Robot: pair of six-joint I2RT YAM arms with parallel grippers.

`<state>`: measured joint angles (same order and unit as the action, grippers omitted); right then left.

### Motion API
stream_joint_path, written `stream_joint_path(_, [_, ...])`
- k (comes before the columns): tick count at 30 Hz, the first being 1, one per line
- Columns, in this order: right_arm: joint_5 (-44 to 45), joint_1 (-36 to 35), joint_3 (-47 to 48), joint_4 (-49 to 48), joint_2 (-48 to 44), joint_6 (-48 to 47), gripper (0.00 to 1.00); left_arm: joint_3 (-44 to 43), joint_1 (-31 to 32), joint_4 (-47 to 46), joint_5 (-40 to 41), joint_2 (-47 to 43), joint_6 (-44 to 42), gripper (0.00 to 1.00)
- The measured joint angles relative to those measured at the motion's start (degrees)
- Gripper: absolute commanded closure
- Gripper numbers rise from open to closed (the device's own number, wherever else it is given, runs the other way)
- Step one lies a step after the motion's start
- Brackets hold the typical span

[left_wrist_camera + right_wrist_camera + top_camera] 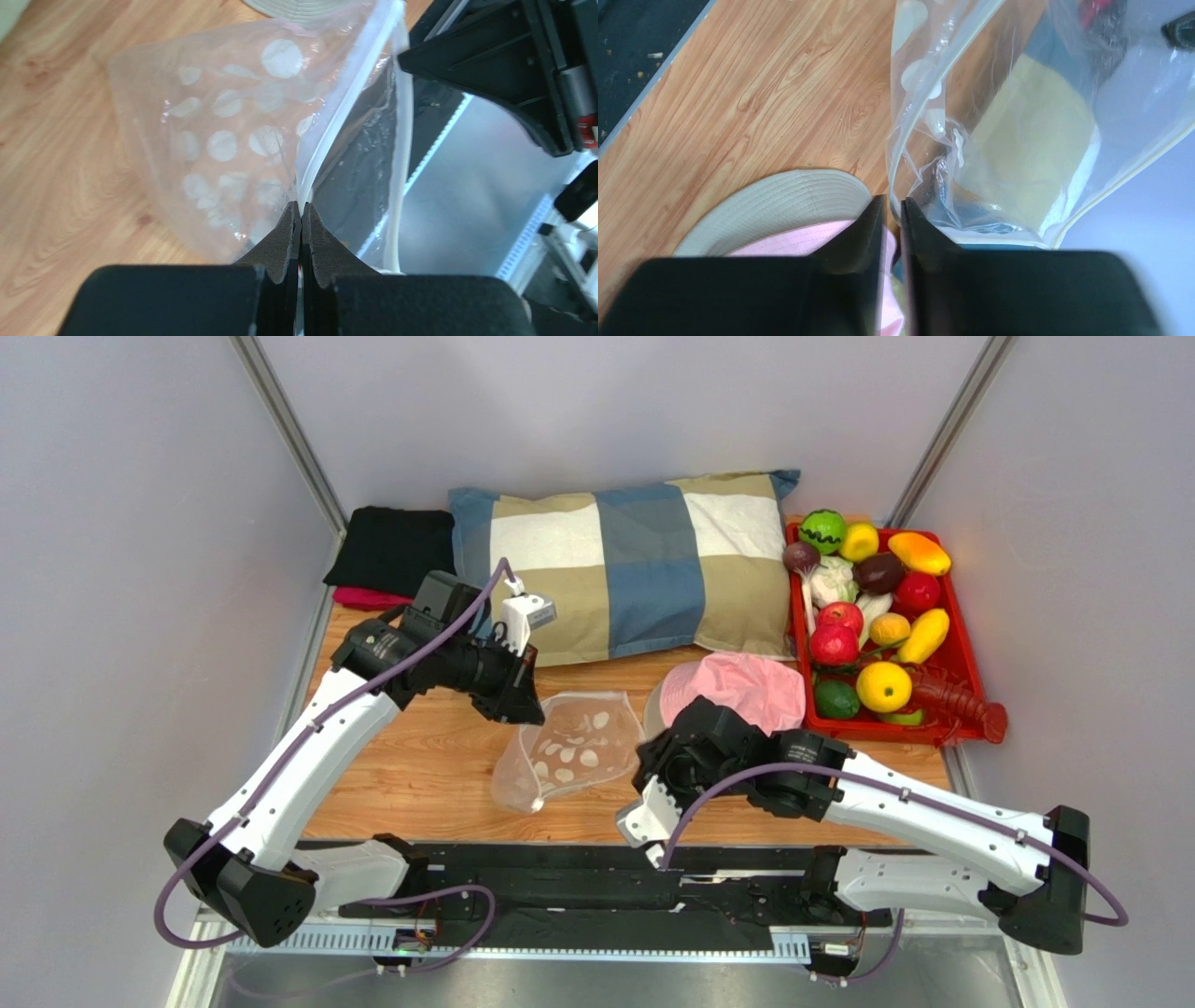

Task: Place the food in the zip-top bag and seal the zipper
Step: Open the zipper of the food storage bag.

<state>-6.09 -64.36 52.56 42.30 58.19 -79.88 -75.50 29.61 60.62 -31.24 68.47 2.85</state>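
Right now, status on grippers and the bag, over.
Left gripper shut on clear dotted plastic zip-top bag; right gripper slightly open at its opposite side. Mouth open, glossy toy food in red tray. Pink fabric hat beside bag.

From above, we lose the pads of the black right gripper (892,210) under its own wrist, which also covers the near side of the soft pink hat (751,686). The clear white-dotted plastic bag (927,84) runs off the right wrist view's top and right edges.
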Motion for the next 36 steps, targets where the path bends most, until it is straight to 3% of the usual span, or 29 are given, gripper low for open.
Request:
stream_joint_path(1, [0.2, 0.0, 0.0, -0.5, 0.1, 1.1, 0.30, 0.0, 0.0, -0.3, -0.7, 0.2, 1.0, 1.00])
stream_joint_path(2, [0.5, 0.0, 0.1, -1.3, 0.2, 2.1, 0.00, 0.0, 0.0, -0.5, -1.4, 0.3, 1.7, 1.00])
stream_joint_path(10, [0.3, -3.5, 10.9, -3.2, 4.4, 14.3, 0.00, -1.1, 2.3, -4.6, -0.5, 3.6, 8.1, 1.00])
stream_joint_path(16, [-1.2, -4.7, 15.3, -5.9, 8.0, 18.7, 0.05, -1.9, 3.7, -6.8, 1.8, 4.9, 11.8, 1.00])
stream_joint_path(19, [-1.6, -5.3, 15.2, -6.3, 10.7, 18.8, 0.28, -1.9, 3.7, -7.2, 2.5, 5.4, 13.5, 1.00])
stream_joint_path(20, [-1.5, -5.4, 15.2, -6.4, 11.8, 18.6, 0.47, -1.9, 3.7, -7.3, 3.0, 5.5, 13.9, 1.00])
stream_joint_path(22, [-1.2, -5.6, 15.1, -6.1, 13.9, 18.7, 0.64, -1.9, 3.6, -7.3, 4.2, 5.5, 14.2, 1.00])
stream_joint_path(23, [-1.0, -5.7, 15.1, -5.9, 14.8, 18.5, 0.84, -1.9, 3.4, -7.2, 4.9, 5.4, 14.2, 1.00])
stream_joint_path(25, [-0.4, -5.7, 15.1, -4.5, 15.8, 18.3, 1.00, -1.9, 2.3, -6.6, 6.0, 5.3, 14.2, 1.00])
stream_joint_path(32, [3.3, -4.8, 8.4, -1.0, 8.0, 18.9, 1.00, -2.1, -8.5, -1.9, 9.1, 1.0, 11.8, 1.00])
stream_joint_path(36, [4.3, -2.8, 3.9, -4.0, 2.5, 17.7, 1.00, -3.0, -9.6, 2.5, 6.1, 0.7, 9.4, 1.00])
